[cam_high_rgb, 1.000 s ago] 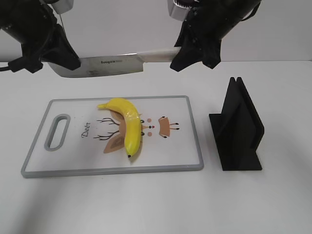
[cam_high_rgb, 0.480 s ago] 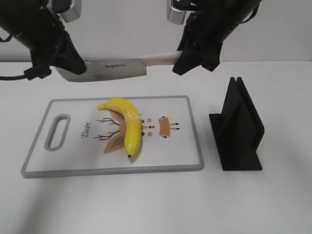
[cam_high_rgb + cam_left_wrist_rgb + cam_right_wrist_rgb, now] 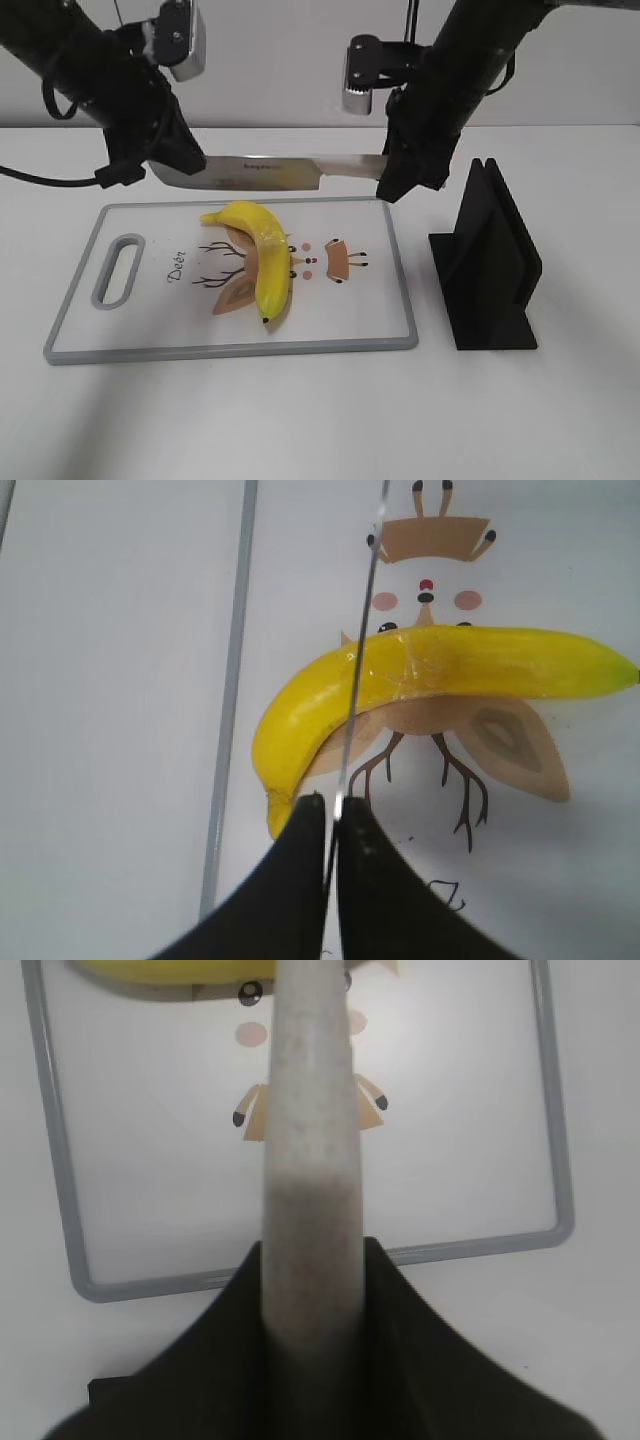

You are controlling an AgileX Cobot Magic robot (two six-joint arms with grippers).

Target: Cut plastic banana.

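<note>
A yellow plastic banana (image 3: pixel 262 258) lies on the white cutting board (image 3: pixel 160 330), also in the left wrist view (image 3: pixel 440 675). A knife (image 3: pixel 265 173) with a steel blade and pale handle (image 3: pixel 308 1160) hangs level just above the banana's far end. My left gripper (image 3: pixel 170 165) is shut on the blade's tip; the blade edge (image 3: pixel 355 690) crosses the banana in the left wrist view. My right gripper (image 3: pixel 392 178) is shut on the handle, and it shows in the right wrist view (image 3: pixel 310 1290).
The board has a grey rim, a handle slot (image 3: pixel 118 268) at its left and a deer drawing. A black knife stand (image 3: pixel 487 262) is right of the board on the white table.
Both grippers have carried the knife down and to the right, from well above the board's far edge to just over the banana.
</note>
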